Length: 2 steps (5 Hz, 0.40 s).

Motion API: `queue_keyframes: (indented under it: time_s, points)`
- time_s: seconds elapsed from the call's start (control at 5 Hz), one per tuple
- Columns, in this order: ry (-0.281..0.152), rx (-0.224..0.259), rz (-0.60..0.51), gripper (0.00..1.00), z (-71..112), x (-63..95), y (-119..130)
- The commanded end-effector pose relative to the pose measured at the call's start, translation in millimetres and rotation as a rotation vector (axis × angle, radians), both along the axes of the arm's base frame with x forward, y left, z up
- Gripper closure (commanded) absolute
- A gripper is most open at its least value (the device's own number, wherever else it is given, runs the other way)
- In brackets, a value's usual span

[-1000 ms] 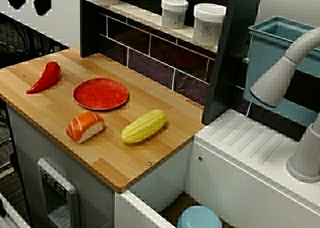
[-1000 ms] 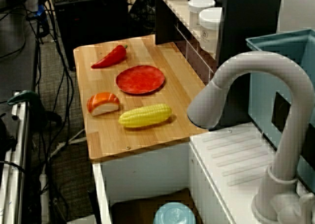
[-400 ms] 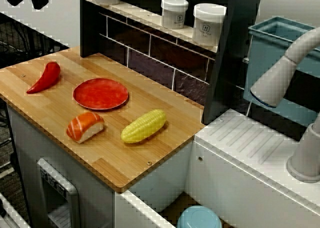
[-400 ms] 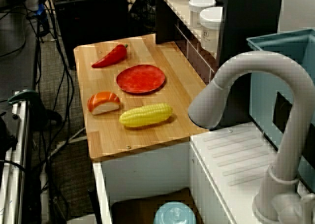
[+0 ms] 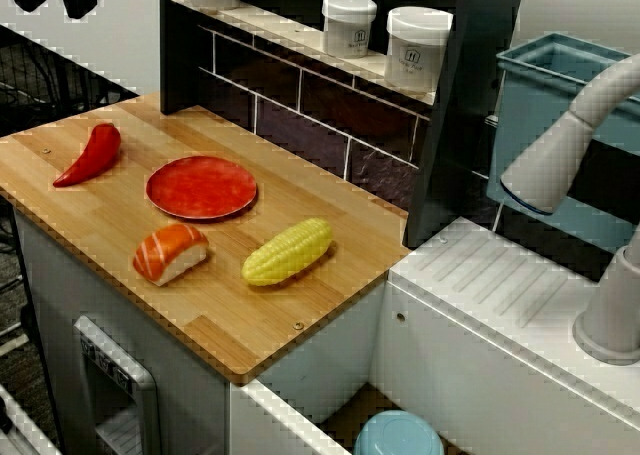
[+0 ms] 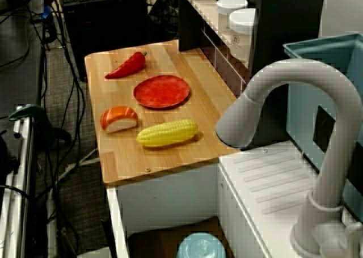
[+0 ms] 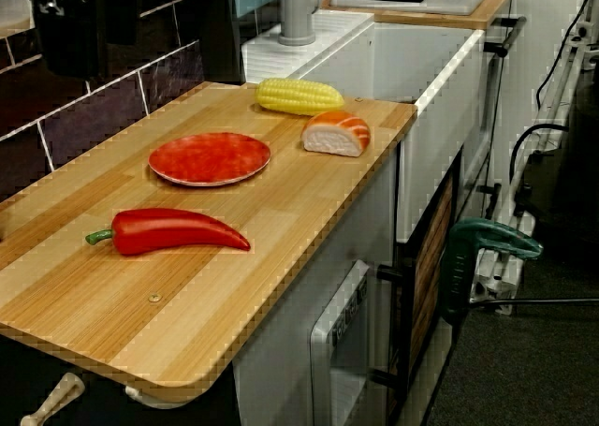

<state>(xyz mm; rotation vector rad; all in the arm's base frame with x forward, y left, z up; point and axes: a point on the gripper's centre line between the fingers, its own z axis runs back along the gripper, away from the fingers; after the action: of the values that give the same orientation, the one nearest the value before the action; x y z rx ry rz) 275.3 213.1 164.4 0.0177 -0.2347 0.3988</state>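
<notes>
Basically the pincer [image 5: 53,11] has just crept higher at the upper left of the view from above, fingers apart and empty, while the red pepper [image 5: 90,155] stays put at the left of the tabletop [image 5: 250,325], near the red plate [image 5: 200,187].

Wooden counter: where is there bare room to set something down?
Free on the wooden counter: the front strip between its edge and the sushi and corn; also the end beyond the red pepper. Crowded: the middle, where the red plate, sushi and corn lie close.
</notes>
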Motion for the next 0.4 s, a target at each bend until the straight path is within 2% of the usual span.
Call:
queue_keyframes:
  time_s: [0.0, 0.2]
  points:
    - [0.025, -0.036, -0.038, 0.00, -7.7, -5.5, 2.5]
    - [0.032, -0.037, -0.053, 0.00, -13.5, -2.5, -4.8]
